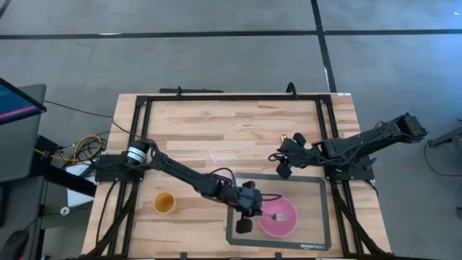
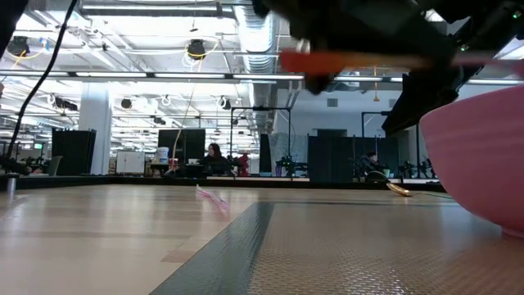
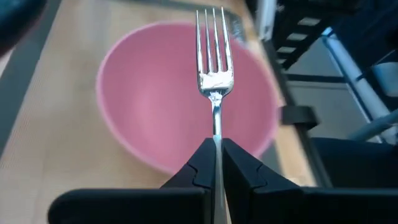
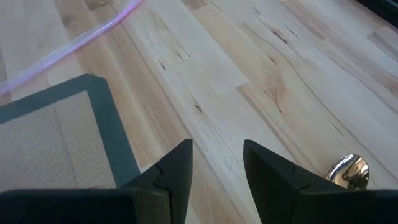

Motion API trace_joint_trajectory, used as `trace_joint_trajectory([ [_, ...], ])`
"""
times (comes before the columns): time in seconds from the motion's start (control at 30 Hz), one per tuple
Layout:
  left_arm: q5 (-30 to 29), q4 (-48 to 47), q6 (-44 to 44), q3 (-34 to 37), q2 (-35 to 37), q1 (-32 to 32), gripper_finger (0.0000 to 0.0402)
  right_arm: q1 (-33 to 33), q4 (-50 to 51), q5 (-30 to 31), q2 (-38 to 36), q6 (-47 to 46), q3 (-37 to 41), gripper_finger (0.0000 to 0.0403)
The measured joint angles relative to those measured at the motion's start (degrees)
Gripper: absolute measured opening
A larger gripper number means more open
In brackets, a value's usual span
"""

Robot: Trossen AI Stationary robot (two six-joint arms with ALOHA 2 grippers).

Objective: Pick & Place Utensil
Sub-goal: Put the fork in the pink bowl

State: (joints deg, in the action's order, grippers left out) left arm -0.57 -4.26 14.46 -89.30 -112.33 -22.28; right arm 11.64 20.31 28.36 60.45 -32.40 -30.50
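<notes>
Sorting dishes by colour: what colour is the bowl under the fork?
Pink. The bowl shows best in the left wrist view, beneath the silver fork.

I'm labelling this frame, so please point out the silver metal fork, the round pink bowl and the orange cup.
silver metal fork (image 3: pixel 214 81), left wrist view, neck below the tines.
round pink bowl (image 3: pixel 149 99), left wrist view, bare inside.
orange cup (image 1: pixel 164 203), high view, its opening.

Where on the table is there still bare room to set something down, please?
Bare wood lies between the yellow cup and the table's far edge, and the grey mat's right strip is free. It is crowded around the pink bowl, where the left hand holds a fork.
</notes>
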Motion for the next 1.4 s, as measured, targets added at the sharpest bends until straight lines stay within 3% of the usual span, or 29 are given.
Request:
trace_joint_trajectory([
  [0.27,1.24,0.03,2.56,0.02,-2.28,2.89,0.0012,0.00,-0.08,-0.90,0.00,-0.04,0.00,0.0136],
  [0.43,1.58,0.58,2.58,0.02,-2.24,3.14,0.0012,0.51,0.01,-12.99,0.00,1.77,-1.95,0.0136],
  [0.53,4.35,0.90,2.84,0.02,-2.24,3.16,0.0012,4.21,-0.02,-18.26,-0.28,2.38,-4.12,0.0136],
  [0.67,5.57,2.23,5.02,0.02,-2.24,3.10,0.0012,12.36,-0.37,-18.79,-0.28,2.23,-7.13,0.0136],
  [0.8,6.08,1.97,5.55,0.02,-2.24,3.12,0.0012,22.99,-1.89,-14.50,0.11,-0.24,-7.43,0.0136],
  [1.1,6.55,2.07,5.57,0.02,-2.24,3.19,0.0012,45.03,-1.72,10.93,9.38,-15.92,-7.39,0.0136],
  [1.23,6.55,2.14,5.55,0.02,-2.24,3.65,0.0015,48.84,-3.05,14.32,17.04,-22.74,-7.37,0.0136],
  [1.4,6.56,2.13,5.80,0.02,-2.24,4.32,0.0020,48.42,-6.48,15.21,24.25,-25.24,-7.30,0.0136],
])
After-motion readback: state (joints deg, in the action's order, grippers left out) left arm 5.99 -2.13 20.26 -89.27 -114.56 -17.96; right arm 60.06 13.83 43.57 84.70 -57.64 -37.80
